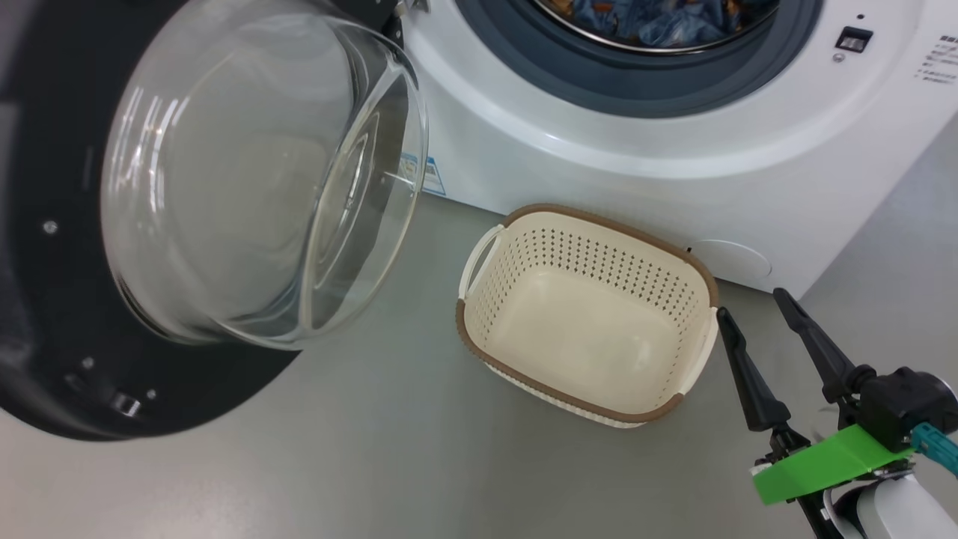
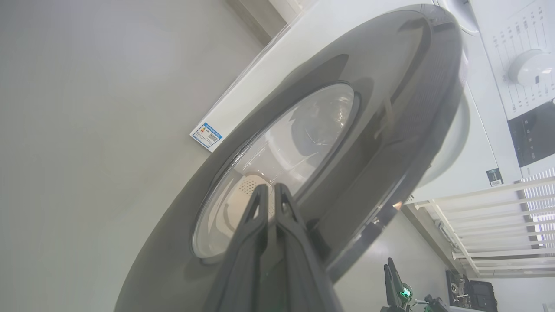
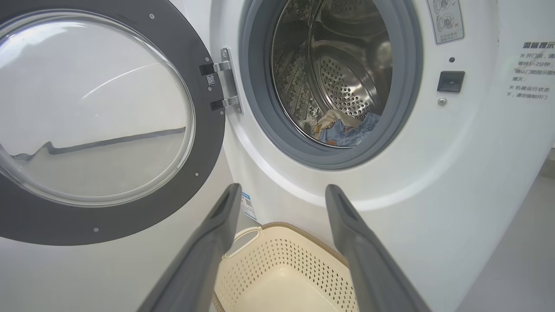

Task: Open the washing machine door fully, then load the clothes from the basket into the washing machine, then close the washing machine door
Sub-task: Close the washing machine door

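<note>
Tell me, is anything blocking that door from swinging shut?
Nothing hangs out of the drum; the clothes lie inside. The basket and open right gripper sit before the machine, possibly within the door's swing.

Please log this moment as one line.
door open; clothes in drum; basket empty; left gripper shut at door's outer face; right gripper open beside basket

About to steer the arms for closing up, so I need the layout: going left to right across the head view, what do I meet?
The washing machine door, swung open → basket, empty → right claw, open.
</note>
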